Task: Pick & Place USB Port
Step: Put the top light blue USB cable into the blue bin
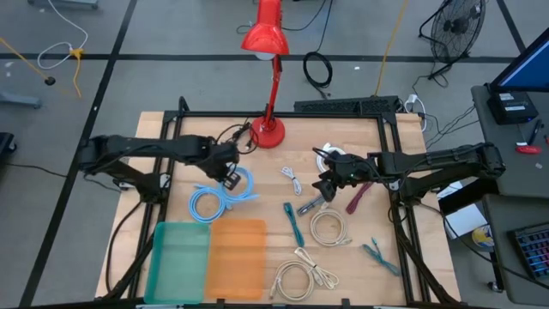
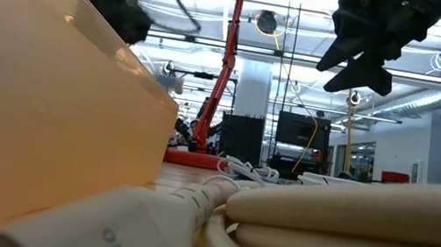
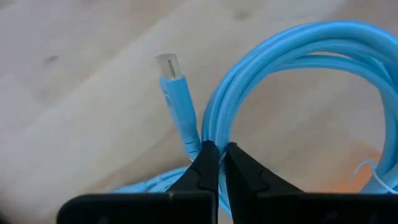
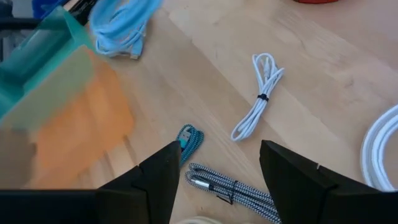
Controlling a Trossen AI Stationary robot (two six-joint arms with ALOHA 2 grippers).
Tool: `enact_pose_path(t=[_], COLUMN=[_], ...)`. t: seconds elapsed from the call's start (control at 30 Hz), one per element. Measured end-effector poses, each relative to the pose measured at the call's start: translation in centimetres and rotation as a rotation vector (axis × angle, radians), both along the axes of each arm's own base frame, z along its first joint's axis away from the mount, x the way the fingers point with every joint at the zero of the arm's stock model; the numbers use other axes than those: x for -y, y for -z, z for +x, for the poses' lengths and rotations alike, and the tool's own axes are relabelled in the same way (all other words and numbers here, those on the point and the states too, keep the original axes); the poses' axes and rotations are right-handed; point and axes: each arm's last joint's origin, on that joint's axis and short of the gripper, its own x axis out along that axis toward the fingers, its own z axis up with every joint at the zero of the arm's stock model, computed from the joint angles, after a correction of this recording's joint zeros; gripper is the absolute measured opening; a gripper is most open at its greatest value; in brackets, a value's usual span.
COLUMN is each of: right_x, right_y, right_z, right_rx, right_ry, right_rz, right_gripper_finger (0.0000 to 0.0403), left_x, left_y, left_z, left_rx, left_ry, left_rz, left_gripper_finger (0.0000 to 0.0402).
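High view, nearest edge first: a translucent green plastic tray [image 1: 181, 260] and a translucent orange plastic tray [image 1: 238, 257] sit side by side at the near left of the pale wooden desk [image 1: 343, 129]. Right of them lie a cream coiled cable [image 1: 302, 276], a second cream coil [image 1: 328, 229] a little farther back, a short teal cable [image 1: 294, 223] between them and the trays, and another teal cable [image 1: 376, 251] toward the near right edge.

Farther in, left of centre, the light blue braided USB cable [image 1: 219, 197] lies coiled on the desk just beyond the trays. The left claw [image 1: 231, 178] is raised above the desk, holding up a second light blue coil; in the left wrist view its fingers are pressed together, their tips pinching a strand of the blue cable beside the cable's clear-tipped blue plug [image 3: 174, 87].

To the right, the right claw [image 1: 324, 187] hovers above the desk with fingers spread wide and holds nothing; under it lies a black-and-white braided cable [image 4: 233, 186], with a bundled white cable [image 1: 292, 178] just to its left and a dark red cable [image 1: 358, 197] to its right.

At the far edge stands a red desk lamp [image 1: 269, 81].
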Motion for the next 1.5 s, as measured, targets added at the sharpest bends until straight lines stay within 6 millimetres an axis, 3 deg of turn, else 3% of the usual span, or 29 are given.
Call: enact_pose_path(t=[0.17, 0.33, 0.47, 0.6, 0.73, 0.83, 1.03, 1.2, 1.5], right_x=[0.0, -0.1, -0.2, -0.2, -0.2, -0.3, -0.4, -0.6, -0.8], right_y=[0.0, 0.3, 0.4, 0.9, 1.8, 2.7, 4.5, 5.7, 5.9], right_z=[0.0, -0.2, -0.3, -0.4, -0.7, -0.8, -1.3, -1.6, -1.6], right_rx=[-0.009, -0.044, -0.058, -0.064, -0.083, -0.079, -0.079, -0.073, -0.048], right_ry=[-0.038, -0.083, -0.103, -0.107, -0.099, -0.092, -0.087, -0.143, -0.210], right_rz=[-0.038, -0.050, -0.010, 0.002, 0.019, 0.055, 0.137, 0.182, 0.198], right_gripper_finger=[0.0208, 0.0208, 0.0208, 0.0208, 0.0208, 0.0208, 0.0208, 0.0208, 0.0208], left_x=[3.8, 9.0, 12.8, 15.2, 16.1, 16.4, 18.3, 19.9, 19.7], left_y=[-1.3, -2.5, -3.3, -3.4, -3.5, -3.2, -1.8, 0.2, 3.3], left_z=[-0.8, -2.4, -5.1, -8.9, -11.9, -12.5, -11.6, -11.2, -12.4], left_rx=[0.040, 0.052, 0.011, -0.150, -0.222, -0.222, -0.198, -0.229, -0.355], left_ry=[0.076, 0.127, 0.150, 0.101, 0.044, 0.053, 0.114, 0.148, 0.135], left_rz=[-0.134, -0.248, -0.307, -0.282, -0.212, -0.185, -0.297, -0.281, -0.234], left_gripper_finger=[0.0007, 0.0007, 0.0007, 0.0007, 0.0007, 0.0007, 0.0007, 0.0007, 0.0007])
